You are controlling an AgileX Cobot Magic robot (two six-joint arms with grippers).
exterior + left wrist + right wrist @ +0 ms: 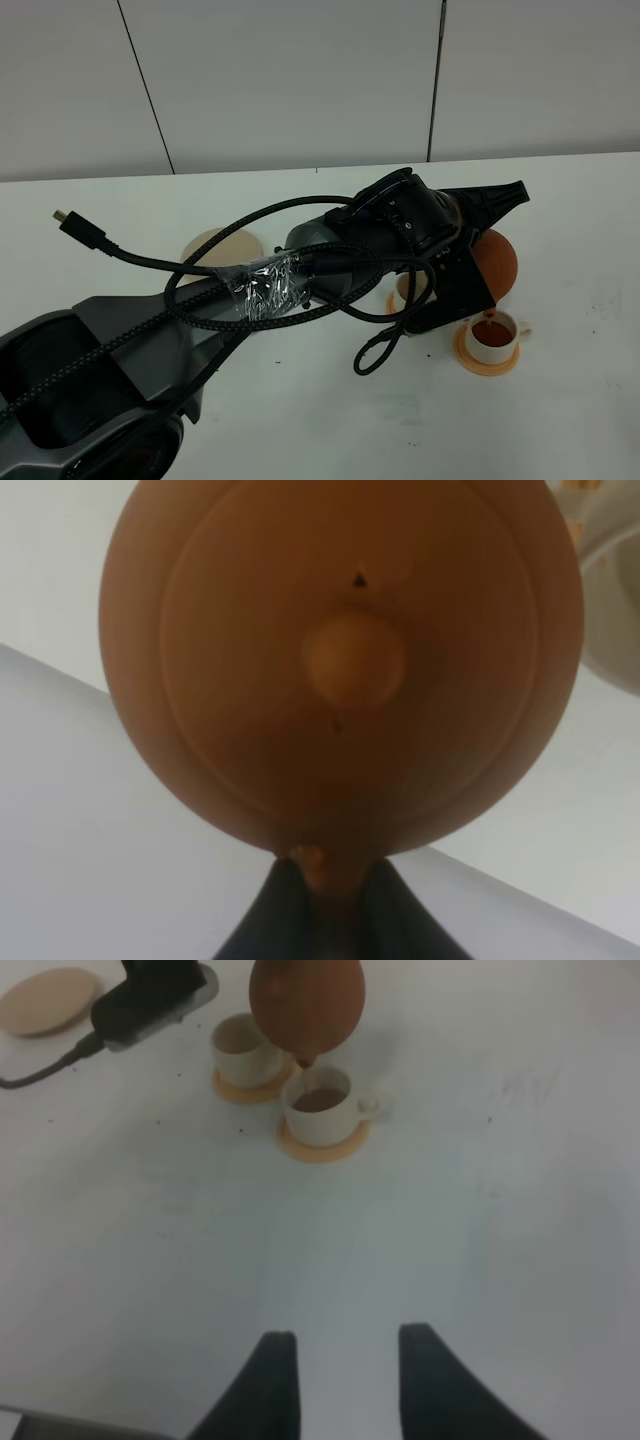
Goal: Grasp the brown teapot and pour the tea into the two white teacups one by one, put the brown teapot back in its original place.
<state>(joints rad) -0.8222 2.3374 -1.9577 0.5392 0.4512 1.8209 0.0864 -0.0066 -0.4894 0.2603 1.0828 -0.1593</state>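
So the left gripper (328,905) is reaching way across to the right side of the white table (300,420), fingers clamped tight on the loop handle of the brown teapot (497,262). The pot is up in the air and tipped hard forward. Its handle-to-spout line runs steeply downward, with the handle up at the gripper and the spout aimed down into one white teacup (492,340). From the left wrist camera you're basically staring at the lid, knob dead centre, so the top of the pot faces back toward the arm.

There's a thin thread of tea (489,316) between the spout and the cup, and the cup already has dark reddish-brown liquid in it. It sits on an orange coaster (487,366), with its little handle sticking out away from the arm.

The other teacup (245,1048) is just beside it on its own coaster (240,1088), half hidden behind the arm from above. It looks pale inside.

The beige saucer (220,245) sits bare, well off to the left, with a black cable (130,255) looping near it.

The right gripper (345,1380) hangs over bare table well apart from the cups, fingers spread with nothing between them.
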